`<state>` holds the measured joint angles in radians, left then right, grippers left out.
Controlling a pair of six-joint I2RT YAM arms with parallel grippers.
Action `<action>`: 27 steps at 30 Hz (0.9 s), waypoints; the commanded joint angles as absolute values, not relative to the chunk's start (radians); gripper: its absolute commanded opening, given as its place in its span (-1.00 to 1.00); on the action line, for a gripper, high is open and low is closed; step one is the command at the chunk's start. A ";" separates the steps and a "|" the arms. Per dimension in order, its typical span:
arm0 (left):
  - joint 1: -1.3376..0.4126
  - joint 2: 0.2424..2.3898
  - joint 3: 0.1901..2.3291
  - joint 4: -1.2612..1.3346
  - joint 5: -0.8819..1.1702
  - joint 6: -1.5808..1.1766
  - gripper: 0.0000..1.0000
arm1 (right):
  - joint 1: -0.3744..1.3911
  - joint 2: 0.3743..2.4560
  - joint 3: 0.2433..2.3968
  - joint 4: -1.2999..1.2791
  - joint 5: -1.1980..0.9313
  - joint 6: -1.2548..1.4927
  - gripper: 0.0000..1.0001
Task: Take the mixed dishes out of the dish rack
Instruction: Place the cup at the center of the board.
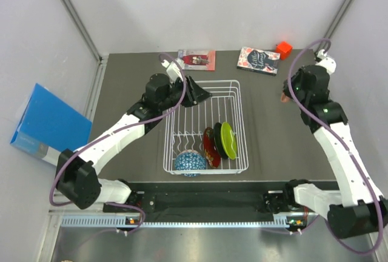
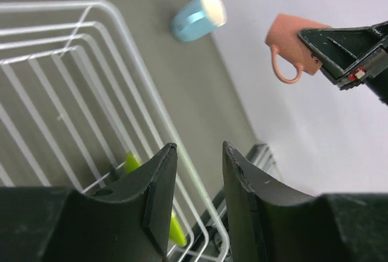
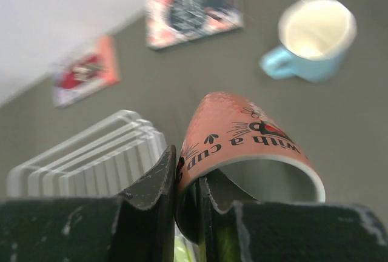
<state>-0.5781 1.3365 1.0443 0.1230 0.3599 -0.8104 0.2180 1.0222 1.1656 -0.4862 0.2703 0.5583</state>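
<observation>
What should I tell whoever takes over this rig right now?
Left pincer: open, empty, over the dish rack's far end.
Right pincer: shut on the salmon-pink cup, held right of the rack.
Done: light blue mug out, on the table.
To do: set the cup down, then unload the blue-patterned bowl, red patterned plate, black plate and lime green plate from the rack.

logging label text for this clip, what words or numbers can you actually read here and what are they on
"with a cup": black print on the small salmon-pink ceramic cup, seen upside down, its rim pinched in the right gripper.
Larger black lettering next to that line on the same cup: too skewed to read.
Cover of the red-covered book: too small and blurred to read.
Cover of the dark-covered book: also unreadable.
</observation>
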 commanded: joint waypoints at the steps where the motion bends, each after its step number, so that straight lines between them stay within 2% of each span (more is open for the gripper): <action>1: -0.580 1.315 1.062 -0.046 0.316 -0.730 -0.21 | 0.125 1.116 1.181 -0.643 0.347 0.610 -1.00; 5: -0.580 1.330 1.074 -0.112 0.327 -0.700 -0.26 | 0.054 1.225 1.166 -0.643 0.281 0.609 -1.00; 14: -0.580 1.321 1.052 -0.155 0.313 -0.695 -0.31 | -0.043 1.429 1.181 -0.623 0.345 0.632 -1.00; 27: -0.580 1.273 1.028 -0.190 0.316 -0.681 -0.31 | -0.117 1.683 1.325 -0.666 0.383 0.676 -1.00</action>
